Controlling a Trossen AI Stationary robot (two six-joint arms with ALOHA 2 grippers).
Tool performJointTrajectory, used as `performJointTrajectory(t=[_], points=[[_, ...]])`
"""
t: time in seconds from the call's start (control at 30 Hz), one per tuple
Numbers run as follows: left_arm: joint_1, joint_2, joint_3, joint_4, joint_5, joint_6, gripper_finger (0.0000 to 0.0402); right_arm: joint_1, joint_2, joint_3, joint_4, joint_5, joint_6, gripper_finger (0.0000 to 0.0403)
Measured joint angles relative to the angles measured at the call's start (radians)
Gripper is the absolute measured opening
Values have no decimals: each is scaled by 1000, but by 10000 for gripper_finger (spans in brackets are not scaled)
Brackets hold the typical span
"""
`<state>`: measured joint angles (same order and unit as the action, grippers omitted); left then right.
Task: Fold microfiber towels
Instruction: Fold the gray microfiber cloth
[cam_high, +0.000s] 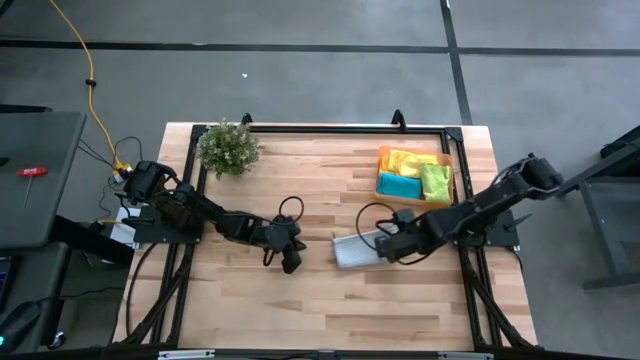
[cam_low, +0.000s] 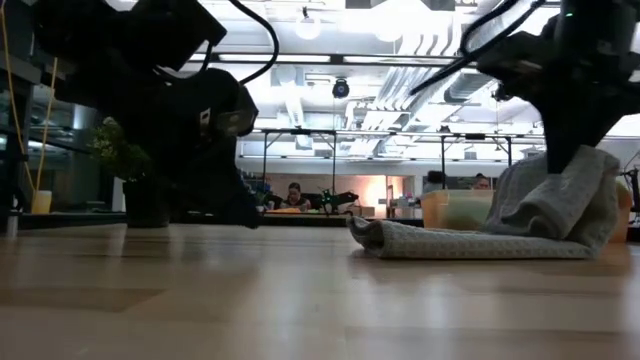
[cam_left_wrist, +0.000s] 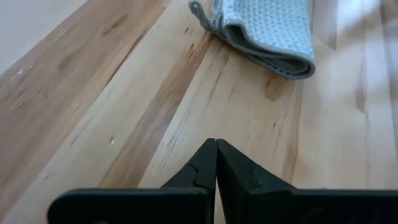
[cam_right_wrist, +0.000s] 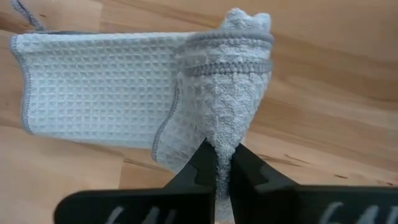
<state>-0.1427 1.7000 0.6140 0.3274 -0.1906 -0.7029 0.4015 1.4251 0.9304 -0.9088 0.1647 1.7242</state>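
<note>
Right wrist view has our right gripper (cam_right_wrist: 222, 163) pinched on an edge of the grey towel (cam_right_wrist: 106, 87), mid-table beside the tray (cam_high: 383, 172); we judge a fold underway; next, carry that edge across; left gripper (cam_left_wrist: 216, 163) shut, empty, nearby

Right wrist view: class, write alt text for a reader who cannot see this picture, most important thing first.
The right gripper is shut on a bunched edge of a pale grey-blue towel, pinched between its two dark fingers. The rest of the waffle-textured towel drapes down to a folded part lying on the light wooden table.
</note>
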Motion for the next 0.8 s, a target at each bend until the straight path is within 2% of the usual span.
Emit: performJointTrajectory(t=[0.3, 0.43, 0.6, 0.7, 0.8], points=[[0, 0, 0, 28, 7, -1, 0, -41, 141, 182, -148, 11, -112, 0], [-3, 0, 25, 142, 47, 25, 0, -49, 154, 198, -147, 14, -134, 0], [-3, 32, 179, 172, 51, 206, 0, -48, 154, 198, -138, 13, -128, 0], [16, 117, 301, 174, 49, 338, 0, -48, 154, 198, -120, 9, -128, 0], [35, 238, 431, 174, 50, 394, 0, -48, 154, 198, -108, 10, -128, 0]])
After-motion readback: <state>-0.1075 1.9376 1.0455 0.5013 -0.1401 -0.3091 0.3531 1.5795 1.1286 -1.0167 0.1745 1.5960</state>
